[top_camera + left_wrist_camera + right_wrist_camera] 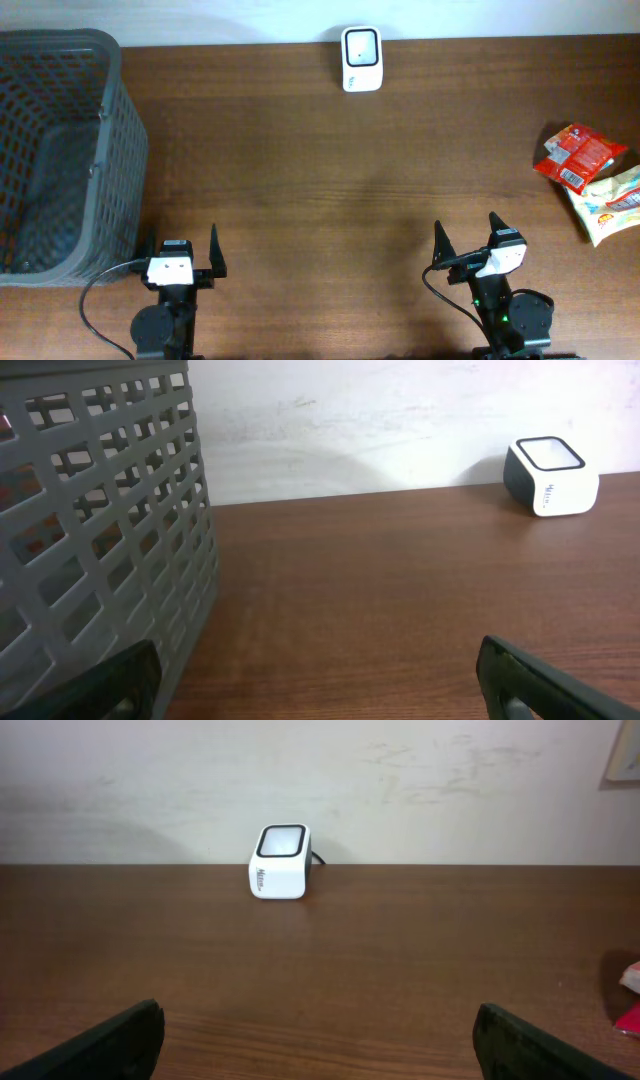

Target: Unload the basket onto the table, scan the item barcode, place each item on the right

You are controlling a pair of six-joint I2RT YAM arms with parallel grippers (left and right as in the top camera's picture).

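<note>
Wood table (pixel 300 180): left gripper (pixel 182 242), right gripper (pixel 465 224) both spread wide, empty.

Honestly, nothing readable here. The white scanner (pixel 279 862) at the far edge of the desk (pixel 300 180) has a small dark mark on its side, too tiny to make out. Same for the print on the red packet (pixel 578 155) and yellow packet (pixel 612 203) near the right edge.

Grey plastic lattice basket (pixel 125 160) standing at the left edge of the dark wooden tabletop (pixel 300 180), filling its far left corner, pale scuffed wall (pixel 420 780) rising behind the far edge
</note>
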